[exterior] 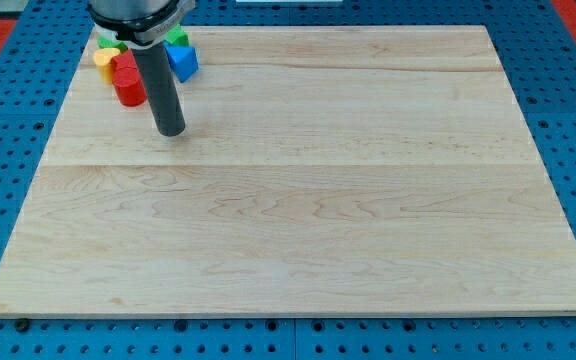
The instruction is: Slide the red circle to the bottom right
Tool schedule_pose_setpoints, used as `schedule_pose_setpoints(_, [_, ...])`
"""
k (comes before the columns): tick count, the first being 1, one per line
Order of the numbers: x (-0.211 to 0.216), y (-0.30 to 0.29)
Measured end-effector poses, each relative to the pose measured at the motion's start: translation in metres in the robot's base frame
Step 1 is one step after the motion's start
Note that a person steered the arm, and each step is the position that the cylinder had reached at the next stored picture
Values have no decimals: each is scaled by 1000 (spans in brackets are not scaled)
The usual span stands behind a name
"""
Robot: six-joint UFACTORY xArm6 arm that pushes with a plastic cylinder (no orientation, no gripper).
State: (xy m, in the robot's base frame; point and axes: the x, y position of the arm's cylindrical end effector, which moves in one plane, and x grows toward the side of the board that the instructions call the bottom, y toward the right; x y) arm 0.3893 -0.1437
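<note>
The red circle block point(128, 86) stands near the top left corner of the wooden board point(298, 200), in a tight cluster with other blocks. My tip point(172, 130) rests on the board just right of and below the red circle, a small gap apart from it. The rod rises from the tip and hides part of the cluster.
A yellow block point(105, 58) touches the red circle on its upper left. A blue block point(182, 61) sits right of the rod. Green blocks point(177, 37) lie at the cluster's top, partly hidden. The blue pegboard table point(568, 100) surrounds the board.
</note>
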Motion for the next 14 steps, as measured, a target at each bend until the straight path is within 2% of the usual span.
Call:
schedule_pose_setpoints(4, [2, 1])
schedule_pose_setpoints(5, [16, 12])
schedule_pose_setpoints(6, [37, -4])
schedule_pose_setpoints(7, [40, -42])
schedule_pose_setpoints(8, [40, -114])
schedule_pose_setpoints(9, [39, -147])
schedule_pose_setpoints(14, [33, -145])
